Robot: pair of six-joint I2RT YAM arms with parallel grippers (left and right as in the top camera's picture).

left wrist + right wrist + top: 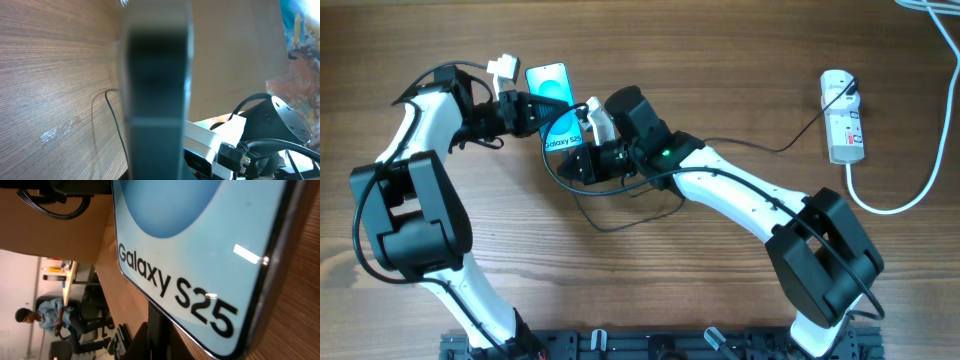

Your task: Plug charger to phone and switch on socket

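Note:
The phone [560, 125], light blue with a turquoise oval and "Galaxy S25" text, is held tilted above the table at centre left. My left gripper [533, 108] is shut on its side; in the left wrist view the phone's edge [157, 90] is a blurred dark bar between the jaws. My right gripper [588, 138] is at the phone's lower end, shut on the charger plug [160, 330], which sits right against the phone's end edge [200, 255]. The thin black charger cable [760, 145] runs right to the white socket [842, 118]. Its switch state is too small to tell.
A thick white cord [910, 200] curves from the socket to the table's far right edge. Slack charger cable loops on the wood below the grippers [605, 218] and shows in the left wrist view [114, 120]. The right arm [235, 145] is close beside the left gripper.

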